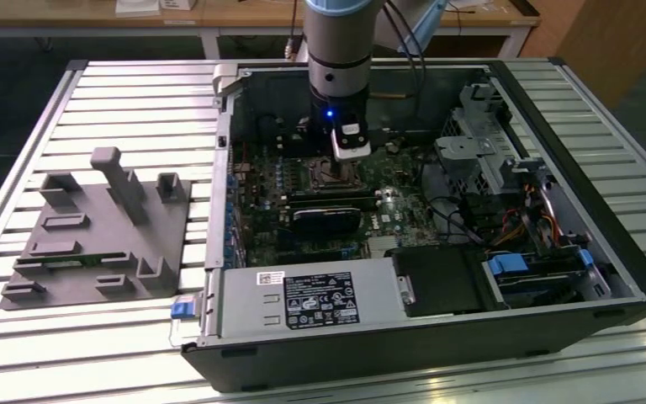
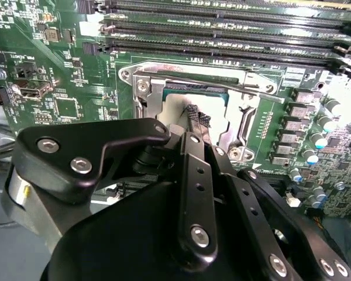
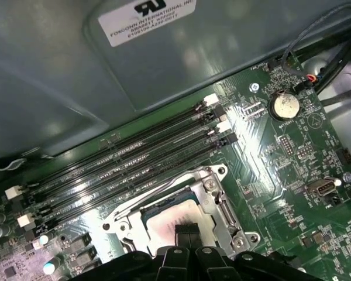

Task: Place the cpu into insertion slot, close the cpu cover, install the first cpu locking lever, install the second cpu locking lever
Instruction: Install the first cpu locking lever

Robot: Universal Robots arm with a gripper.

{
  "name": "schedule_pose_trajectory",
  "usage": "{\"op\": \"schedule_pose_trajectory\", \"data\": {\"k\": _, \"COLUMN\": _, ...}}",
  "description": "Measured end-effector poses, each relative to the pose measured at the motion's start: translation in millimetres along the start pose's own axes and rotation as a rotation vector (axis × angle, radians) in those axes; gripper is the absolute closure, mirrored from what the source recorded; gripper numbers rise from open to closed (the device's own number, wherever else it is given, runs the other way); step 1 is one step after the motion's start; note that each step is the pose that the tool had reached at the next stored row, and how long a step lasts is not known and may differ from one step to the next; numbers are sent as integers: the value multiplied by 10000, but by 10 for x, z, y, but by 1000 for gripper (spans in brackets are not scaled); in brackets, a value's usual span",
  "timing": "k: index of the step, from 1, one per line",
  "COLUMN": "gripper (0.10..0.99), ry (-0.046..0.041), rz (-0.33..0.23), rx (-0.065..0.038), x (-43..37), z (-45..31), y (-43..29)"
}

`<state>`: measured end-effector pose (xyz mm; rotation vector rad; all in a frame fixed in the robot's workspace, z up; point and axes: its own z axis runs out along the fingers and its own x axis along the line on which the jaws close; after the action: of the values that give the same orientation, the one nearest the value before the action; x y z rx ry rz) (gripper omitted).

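Right over the small square silver-framed insertion slot (image 1: 325, 175), the black gripper (image 2: 197, 119) has its jaws pinched together on nothing. The tips meet the flat silvery-grey cpu (image 3: 161, 225) seated there, probably to press it. The exterior view gives the whole open black computer case (image 1: 413, 358) - up close, the first wrist view shows the thin silvery cpu cover (image 3: 221, 206), seemingly down around the chip.

Grey arm (image 1: 338, 50), black screw-studded fingers (image 2: 196, 175)
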<state>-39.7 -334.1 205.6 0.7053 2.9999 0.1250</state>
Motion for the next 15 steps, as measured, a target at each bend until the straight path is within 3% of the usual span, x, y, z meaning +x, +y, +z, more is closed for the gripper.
{"op": "schedule_pose_trajectory", "data": {"k": 8, "gripper": 980, "ry": -56, "rz": -266, "rx": 147, "x": -3, "z": -87, "y": 6}}
{"op": "schedule_pose_trajectory", "data": {"k": 15, "gripper": 980, "ry": -42, "rz": -591, "rx": 151, "x": -8, "z": -215, "y": 19}}
